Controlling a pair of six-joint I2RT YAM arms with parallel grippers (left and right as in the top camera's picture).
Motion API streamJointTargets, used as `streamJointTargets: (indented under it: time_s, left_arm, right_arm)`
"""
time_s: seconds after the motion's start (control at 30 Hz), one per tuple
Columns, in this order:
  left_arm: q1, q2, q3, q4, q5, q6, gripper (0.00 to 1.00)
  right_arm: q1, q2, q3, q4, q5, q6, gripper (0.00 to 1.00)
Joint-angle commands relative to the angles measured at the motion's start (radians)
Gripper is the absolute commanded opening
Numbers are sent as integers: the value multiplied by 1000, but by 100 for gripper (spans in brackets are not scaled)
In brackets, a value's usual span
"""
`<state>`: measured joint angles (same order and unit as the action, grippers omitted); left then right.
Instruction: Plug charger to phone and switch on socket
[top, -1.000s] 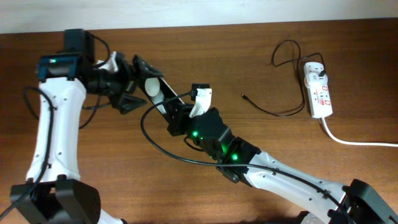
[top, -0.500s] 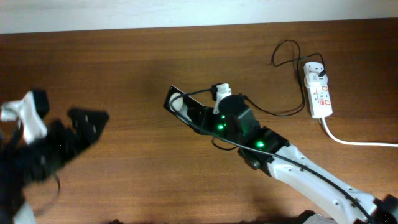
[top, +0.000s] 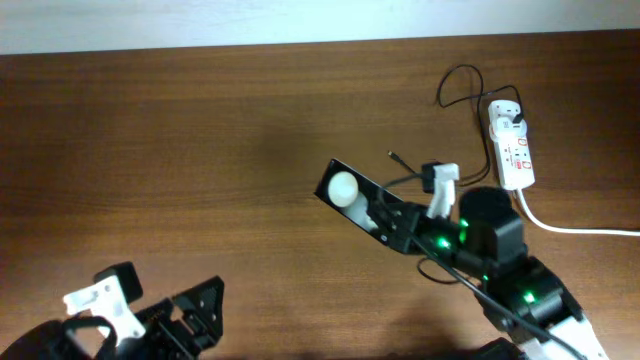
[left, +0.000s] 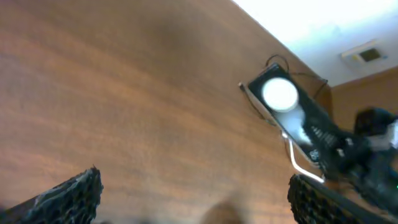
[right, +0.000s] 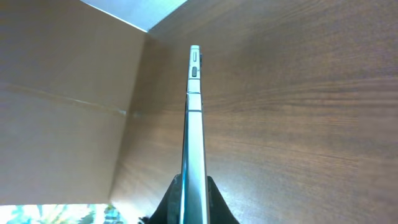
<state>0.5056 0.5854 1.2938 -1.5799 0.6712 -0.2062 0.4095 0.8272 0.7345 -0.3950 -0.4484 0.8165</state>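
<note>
The black phone (top: 347, 190) shows a white round reflection on its glossy face. My right gripper (top: 392, 224) is shut on its near end, and the right wrist view shows the phone (right: 193, 118) edge-on between the fingers (right: 193, 198). The thin black charger cable (top: 448, 183) lies on the table, its connector tip (top: 391, 155) just right of the phone's far end. The cable runs to a white plug adapter (top: 505, 113) on the white socket strip (top: 516, 155). My left gripper (top: 165, 318) is open and empty at the front left. The left wrist view (left: 196, 205) shows the phone (left: 287, 102) far off.
The socket's thick white cord (top: 570, 227) runs off to the right edge. A loop of black cable (top: 455, 85) lies behind the socket. The brown wooden table (top: 200, 130) meets a pale wall at the back.
My right arm has carried the phone to the right, close to the cable tip. My left arm has let go and pulled back to the front left corner.
</note>
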Motion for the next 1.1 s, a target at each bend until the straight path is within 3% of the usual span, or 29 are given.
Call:
streamJointTargets:
  time_s: [0.0, 0.1, 0.33, 0.5, 0.6, 0.7, 0.77, 0.9, 1.07]
  left_arm:
    - [6, -39, -205, 116, 139, -70, 99]
    - [6, -37, -427, 333, 311, -110, 99]
    - [6, 63, -801, 812, 492, -439, 99]
    - [-51, 286, -825, 1119, 496, -529, 99]
    - [-182, 481, -825, 1414, 496, -658, 99]
    - [-361, 695, -822, 1822, 495, -838, 99]
    - [-441, 775, -821, 1985, 492, -918, 99]
    - [-534, 826, -821, 2055, 485, -966, 99]
    - [-558, 826, -821, 2055, 484, -1141, 99]
  right_arm:
    - [-48, -66, -73, 6, -69, 70, 4]
    - [-80, -89, -169, 50, -93, 151, 4]
    - [-82, -25, -377, 499, -139, 399, 4]
    - [-75, 101, -385, 648, -145, 423, 4]
    - [-55, 184, -385, 751, -141, 448, 4]
    - [-44, 264, -385, 819, -134, 461, 4]
    - [-44, 288, -385, 849, -115, 469, 4]
    - [-43, 303, -385, 921, -83, 502, 4]
    - [-26, 303, -385, 939, -9, 632, 4]
